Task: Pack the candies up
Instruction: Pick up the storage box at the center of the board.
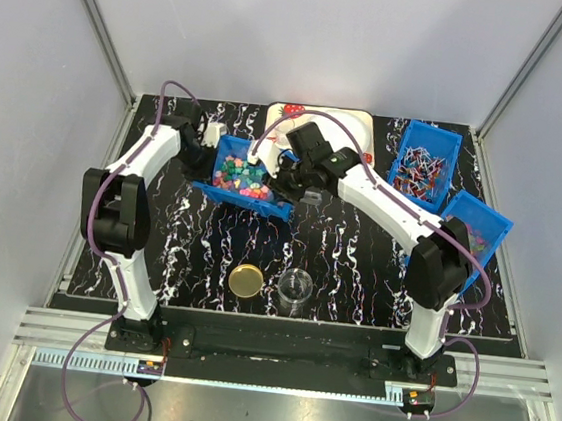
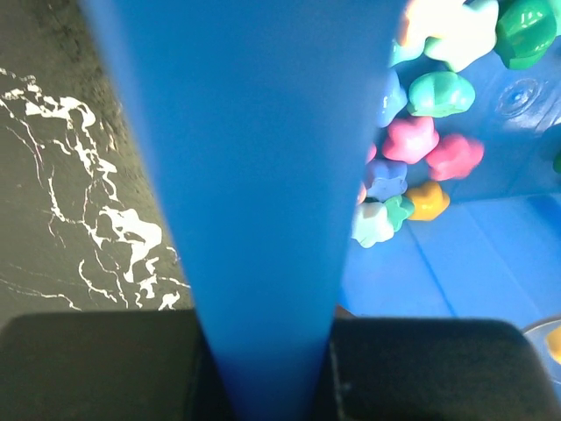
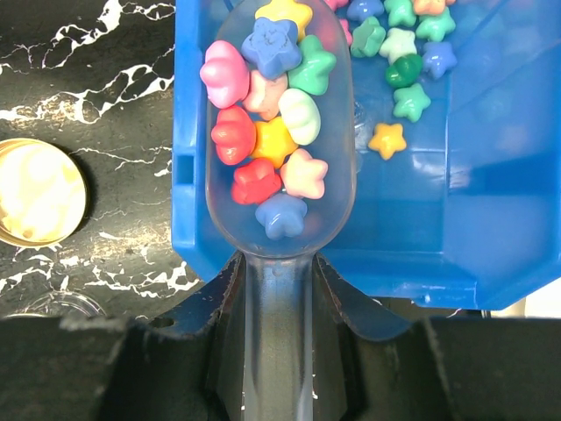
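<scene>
The candies (image 1: pixel 242 176) are small bright stars and shells lying in a blue bin (image 1: pixel 225 193) at the table's middle back. My left gripper (image 1: pixel 209 159) is shut on the bin's left wall (image 2: pixel 263 175), which fills the left wrist view between the black fingers (image 2: pixel 96 368); loose candies (image 2: pixel 421 145) lie just past it. A clear plastic scoop (image 3: pixel 342 132) is heaped with candies (image 3: pixel 272 132) and hangs over the bin's (image 3: pixel 438 228) near-right corner. Its handle (image 3: pixel 279 333) runs down between the jaws of my right gripper (image 3: pixel 279 294), which is shut on it.
A gold lid (image 1: pixel 246 280) and a clear open jar (image 1: pixel 295 287) stand near the table's front middle; the lid (image 3: pixel 39 191) also shows left of the scoop. Two more blue bins (image 1: pixel 425 163) (image 1: pixel 475 231) sit at the right. A white tray (image 1: pixel 356 123) lies behind the arms.
</scene>
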You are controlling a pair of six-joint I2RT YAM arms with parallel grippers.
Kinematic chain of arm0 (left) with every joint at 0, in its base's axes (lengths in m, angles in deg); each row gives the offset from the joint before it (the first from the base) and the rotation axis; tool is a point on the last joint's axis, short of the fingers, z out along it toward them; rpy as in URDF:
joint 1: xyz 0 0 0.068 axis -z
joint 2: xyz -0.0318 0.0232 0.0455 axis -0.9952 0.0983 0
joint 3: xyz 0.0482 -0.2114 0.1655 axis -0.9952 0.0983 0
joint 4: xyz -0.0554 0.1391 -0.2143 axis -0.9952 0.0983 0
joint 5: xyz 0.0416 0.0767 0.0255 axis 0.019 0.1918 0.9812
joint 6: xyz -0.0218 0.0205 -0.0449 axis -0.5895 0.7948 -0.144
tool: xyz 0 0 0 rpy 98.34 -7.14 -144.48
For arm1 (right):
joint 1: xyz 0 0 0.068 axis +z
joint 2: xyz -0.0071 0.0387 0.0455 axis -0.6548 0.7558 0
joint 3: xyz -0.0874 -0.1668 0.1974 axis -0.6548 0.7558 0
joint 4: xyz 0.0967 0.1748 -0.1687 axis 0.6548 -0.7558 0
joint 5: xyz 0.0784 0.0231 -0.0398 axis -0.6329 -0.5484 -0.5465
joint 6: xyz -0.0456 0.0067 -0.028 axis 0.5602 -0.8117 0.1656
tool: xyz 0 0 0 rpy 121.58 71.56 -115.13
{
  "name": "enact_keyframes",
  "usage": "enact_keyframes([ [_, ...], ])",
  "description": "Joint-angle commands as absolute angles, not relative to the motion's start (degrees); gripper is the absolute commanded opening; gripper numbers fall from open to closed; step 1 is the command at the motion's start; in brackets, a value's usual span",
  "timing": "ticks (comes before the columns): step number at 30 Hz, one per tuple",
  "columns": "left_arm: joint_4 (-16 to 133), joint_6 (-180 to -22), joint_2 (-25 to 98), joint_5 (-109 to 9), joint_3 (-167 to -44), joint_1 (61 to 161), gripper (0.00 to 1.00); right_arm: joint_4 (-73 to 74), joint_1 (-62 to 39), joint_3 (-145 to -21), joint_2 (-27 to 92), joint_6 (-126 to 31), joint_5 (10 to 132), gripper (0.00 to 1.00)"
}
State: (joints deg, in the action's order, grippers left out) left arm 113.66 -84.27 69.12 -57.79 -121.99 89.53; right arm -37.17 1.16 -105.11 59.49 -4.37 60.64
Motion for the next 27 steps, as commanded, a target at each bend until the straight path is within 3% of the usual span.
enact_keyframes([
  [1,108.99,-85.20,67.52,-62.50,-124.26,89.54,0.00,-33.59,-0.12,-104.10,55.57,-5.51,58.03,0.00],
  [27,104.94,-83.97,69.02,-61.80,-119.86,90.95,0.00,-23.47,-4.43,-97.68,49.94,-10.87,61.45,0.00],
])
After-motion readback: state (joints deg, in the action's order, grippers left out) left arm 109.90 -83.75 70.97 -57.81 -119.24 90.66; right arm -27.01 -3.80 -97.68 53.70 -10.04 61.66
